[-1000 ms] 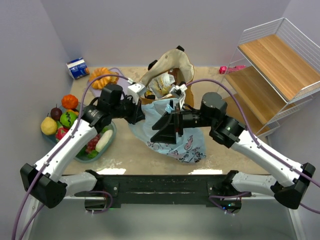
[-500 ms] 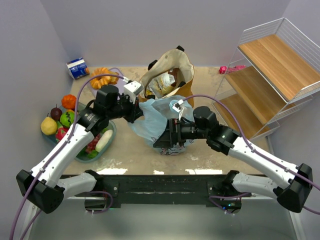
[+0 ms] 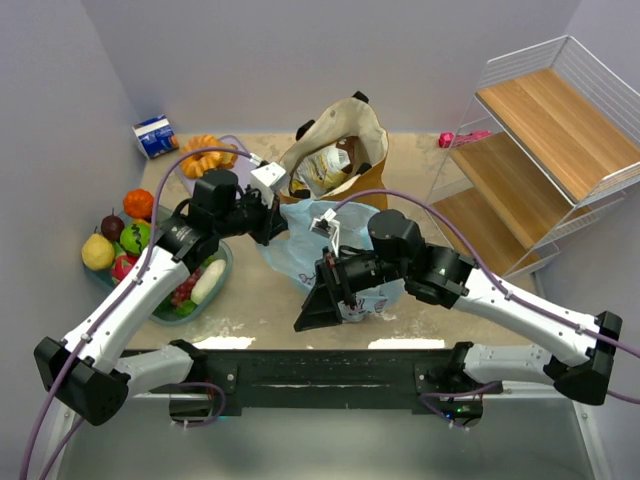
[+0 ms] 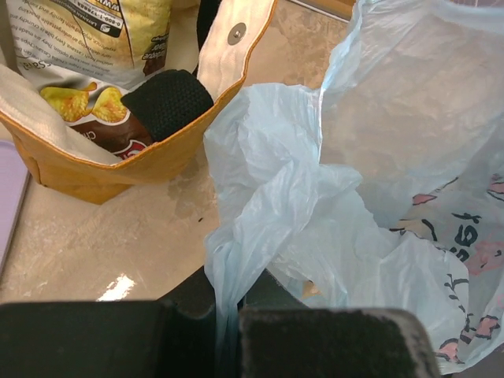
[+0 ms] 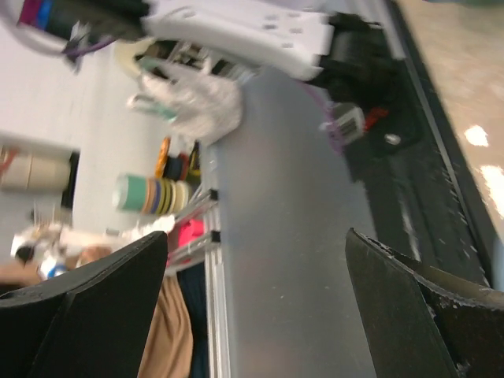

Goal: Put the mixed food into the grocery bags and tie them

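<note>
We see the left gripper (image 4: 228,313) clamped on a gathered fold of the light-blue plastic bag (image 3: 305,245). The bag lies mid-table, just in front of the mustard tote (image 3: 368,135) holding snack packets (image 3: 327,165). The right gripper (image 3: 318,300) hangs by the bag's near side, jaws spread wide and empty.

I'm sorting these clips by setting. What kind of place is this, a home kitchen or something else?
Probably a robot lab test cell, not a home: a small table boxed in by plain grey walls, fruit piled at its left edge, and, in the right wrist view, stacked tape rolls beyond it.
</note>
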